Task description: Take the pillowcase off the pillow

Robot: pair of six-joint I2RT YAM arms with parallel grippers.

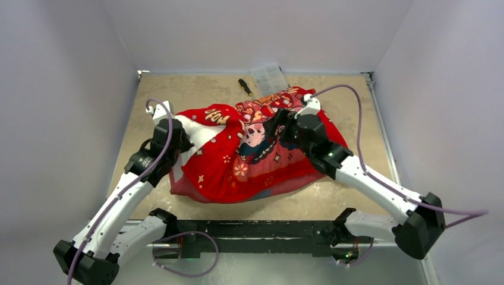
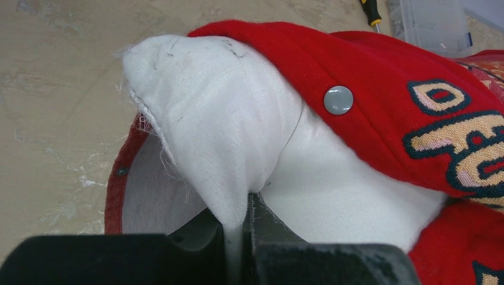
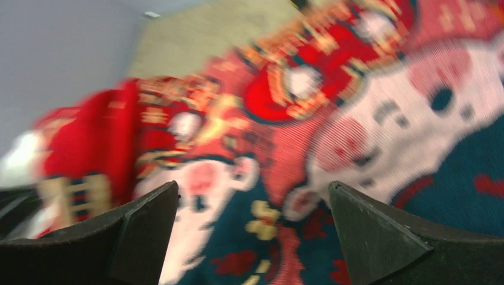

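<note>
Far end of your counter [image 1: 190, 95], mottled beige: a dark-handled screwdriver [image 1: 244, 86] lies flat, shaft pointing toward you. Just to its right, near the back wall, sits a clear plastic compartment box [image 1: 268, 77]. Plain pale walls [image 1: 65, 89] enclose the counter on three sides.

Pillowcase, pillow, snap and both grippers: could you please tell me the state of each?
pillowcase: covering most of the pillow, mouth open at one corner.
pillow: one corner bared, pinched.
snap button: unfastened.
left gripper: shut on the pillow corner.
right gripper: open, over the pillowcase.
</note>
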